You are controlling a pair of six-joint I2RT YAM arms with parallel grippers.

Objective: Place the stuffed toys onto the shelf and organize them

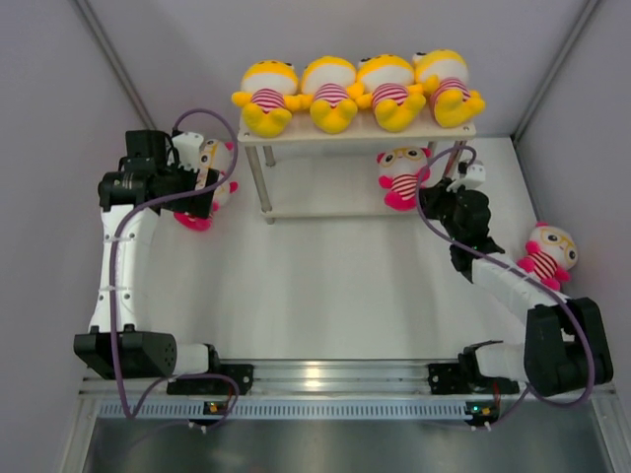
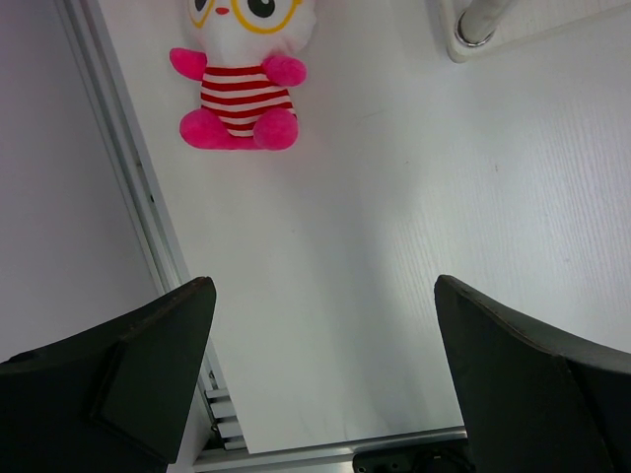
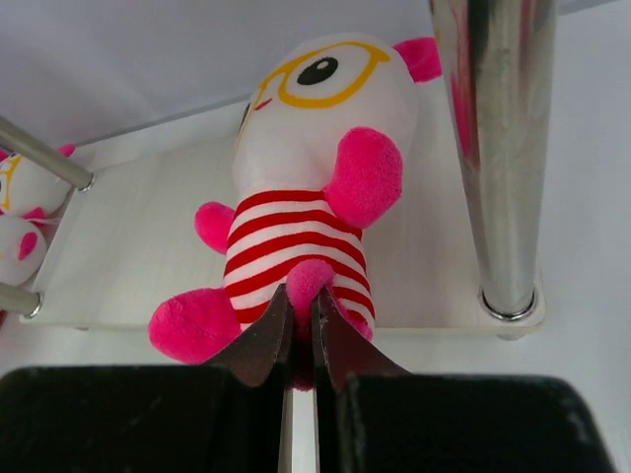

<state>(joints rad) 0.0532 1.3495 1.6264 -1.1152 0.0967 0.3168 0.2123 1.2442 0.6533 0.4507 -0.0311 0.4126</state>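
a two-tier shelf [image 1: 296, 141] of pale off-white boards on thin metal legs stands at the far side of the white surface [image 1: 325, 286]. four yellow-headed plush dolls in red-and-white striped shirts [image 1: 332, 94] lie side by side along its top board, filling it from end to end.

at the right end of the lower board sits a white-faced plush doll with pink limbs, yellow glasses and the same striped shirt [image 3: 306, 197], just beside the shiny near right leg [image 3: 498, 148] of the shelf. the right gripper [image 3: 301, 296] is closed tight, its fingers pinching a pink limb low on this doll at the board's near edge.

a second pink-limbed doll [image 2: 240, 84] sits on the surface off the left end of the shelf, close to the side wall. the left gripper [image 2: 323, 286] hangs over the surface near it, spread wide, holding nothing and not touching the doll.

a third pink-limbed doll [image 1: 547, 254] lies on the surface at the right, just beside the right arm and well apart from the shelf.
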